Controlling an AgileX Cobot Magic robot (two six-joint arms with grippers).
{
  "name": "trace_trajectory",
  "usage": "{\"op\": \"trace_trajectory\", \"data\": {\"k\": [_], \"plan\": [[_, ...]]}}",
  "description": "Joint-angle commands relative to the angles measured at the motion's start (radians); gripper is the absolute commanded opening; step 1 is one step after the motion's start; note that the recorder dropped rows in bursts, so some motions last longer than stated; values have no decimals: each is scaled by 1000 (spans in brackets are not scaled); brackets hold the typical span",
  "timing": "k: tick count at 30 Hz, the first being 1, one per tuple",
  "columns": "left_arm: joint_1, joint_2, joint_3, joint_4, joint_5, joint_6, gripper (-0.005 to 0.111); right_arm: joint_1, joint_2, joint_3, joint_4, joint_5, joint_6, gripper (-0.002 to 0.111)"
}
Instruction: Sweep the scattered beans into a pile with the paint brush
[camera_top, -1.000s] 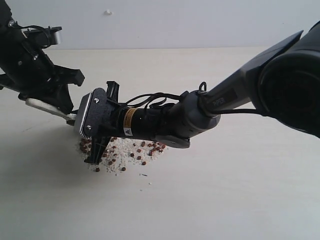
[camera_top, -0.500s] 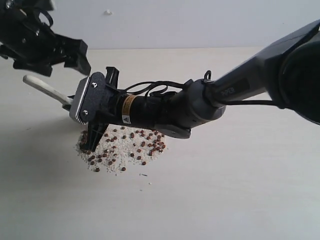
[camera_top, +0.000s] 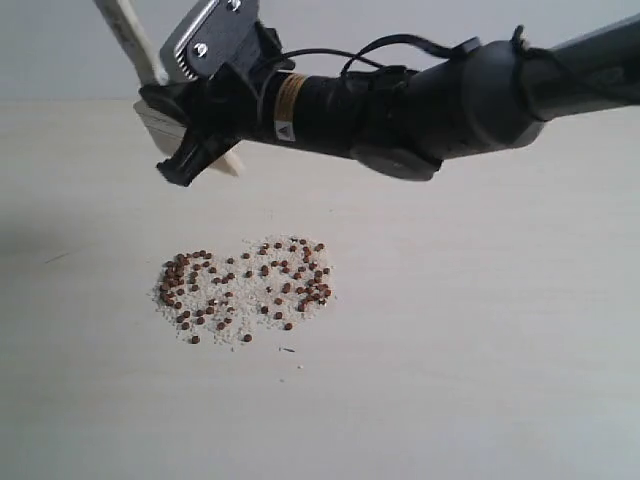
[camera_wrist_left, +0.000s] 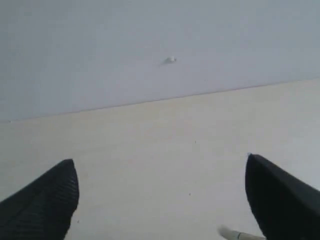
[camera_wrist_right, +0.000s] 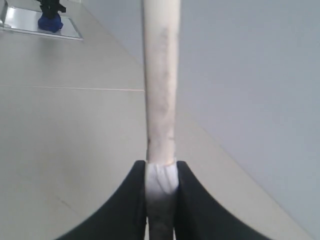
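Left gripper (camera_wrist_left: 160, 205): outside the exterior view; in its wrist view I find the jaws standing wide, the two black fingertips (camera_wrist_left: 47, 200) at opposite edges with the tip of the brush handle showing at the bottom, by the right one; nothing held.

Paint brush (camera_top: 128, 38): raised clear of the desk at the upper left of the exterior view; the pale handle slants up and out past the top edge, and the pale head shows just below the jaws that carry it.

Right gripper (camera_wrist_right: 161, 170): jaws narrow, clamped on the brush near where the handle meets the head; the right wrist view shows the handle running straight out from between them.

Beans (camera_top: 245, 290): dark reddish-brown, lying on the desk left of centre in a loose, flat patch mixed with white grains (camera_top: 235, 325); below the brush head and well apart from it.

Right arm (camera_top: 450, 95): reaches in from the right edge across the top, above the desk.
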Motion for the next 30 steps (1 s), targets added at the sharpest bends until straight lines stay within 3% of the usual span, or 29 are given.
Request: {"op": "trace_trajectory", "data": {"k": [1, 6, 10, 15, 20, 24, 30], "plan": [[13, 5, 21, -224, -17, 264, 81, -86, -23, -29, -362, -7, 462, 0], [13, 39, 51, -559, 16, 619, 71, -171, -15, -104, -815, -214, 957, 0], [13, 62, 107, -743, 34, 841, 70, -222, -15, -154, -966, -401, 1133, 0], [40, 77, 149, -883, 71, 989, 70, -288, -15, -168, -970, -449, 1255, 0], [121, 80, 263, -1220, 335, 1321, 70, -371, -15, -168, -982, -548, 1299, 0], [130, 104, 344, -1343, 535, 1522, 70, -376, -15, -168, -982, -592, 1299, 0], [114, 251, 391, -1388, 535, 1585, 70, -364, -13, -168, -986, -592, 1296, 0]]}}
